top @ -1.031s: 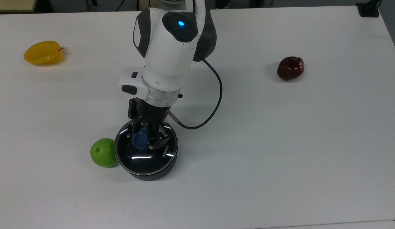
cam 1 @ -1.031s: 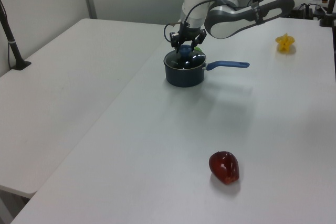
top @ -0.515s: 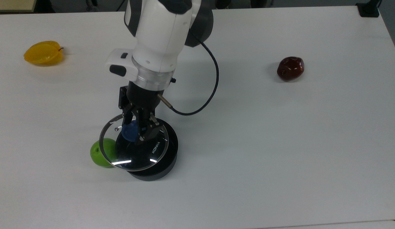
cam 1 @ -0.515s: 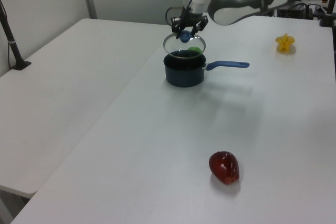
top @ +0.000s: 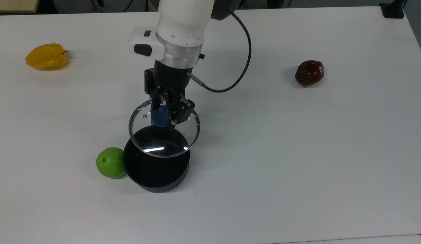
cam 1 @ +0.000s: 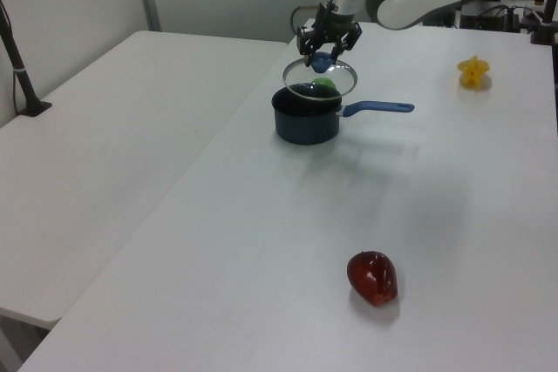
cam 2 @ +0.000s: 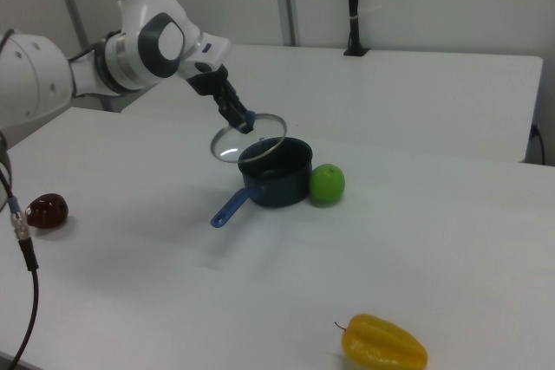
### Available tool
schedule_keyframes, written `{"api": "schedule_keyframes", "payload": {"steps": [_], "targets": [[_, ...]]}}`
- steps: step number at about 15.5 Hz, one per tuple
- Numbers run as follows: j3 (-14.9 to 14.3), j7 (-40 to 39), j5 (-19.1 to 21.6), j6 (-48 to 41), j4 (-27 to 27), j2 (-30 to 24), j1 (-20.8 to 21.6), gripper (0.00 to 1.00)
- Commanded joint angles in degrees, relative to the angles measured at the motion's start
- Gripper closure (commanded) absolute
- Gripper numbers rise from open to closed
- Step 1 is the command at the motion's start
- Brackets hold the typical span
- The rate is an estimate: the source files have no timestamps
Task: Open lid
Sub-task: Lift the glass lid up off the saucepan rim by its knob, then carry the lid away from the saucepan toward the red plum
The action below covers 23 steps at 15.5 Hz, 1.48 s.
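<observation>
The clear glass lid [top: 166, 139] [cam 1: 305, 86] [cam 2: 227, 141] with its metal rim hangs in the air, lifted off the pan and tilted. My gripper [top: 165, 117] [cam 1: 323, 60] [cam 2: 245, 121] is shut on the lid's blue centre knob [top: 158, 117]. Below it the dark saucepan [top: 156, 167] [cam 1: 305, 118] [cam 2: 277, 178] stands uncovered on the white table, its long blue handle [cam 1: 377, 109] [cam 2: 229, 207] sticking out. In the top view the lid overlaps the pan's far rim and reaches beyond it toward the arm.
A green apple [top: 109, 162] [cam 2: 327, 183] sits against the pan on the top view's left. A yellow starfruit [top: 46, 56] [cam 1: 472, 70] [cam 2: 383, 344] lies far left in the top view, a dark red fruit [top: 309, 72] [cam 1: 372, 277] [cam 2: 47, 210] far right.
The lid went from resting on the saucepan to hanging above it; the gripper carried it up by the knob and toward the top view's top and right, baring the pan's inside.
</observation>
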Motion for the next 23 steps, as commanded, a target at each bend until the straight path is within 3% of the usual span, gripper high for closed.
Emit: {"api": "schedule_keyframes", "payload": {"steps": [1, 9, 15, 23], "targets": [[-4.0, -6.1, 6.0, 0.8, -8.2, -6.7, 3.8, 0.39], [-4.2, -10.2, 10.9, 0.9, -16.5, -9.0, 9.0, 0.38], [-3.3, -10.3, 10.9, 0.9, -20.6, -9.4, 11.9, 0.38], [-2.5, -11.5, 10.9, 1.1, -22.1, -8.7, 11.9, 0.38]]}}
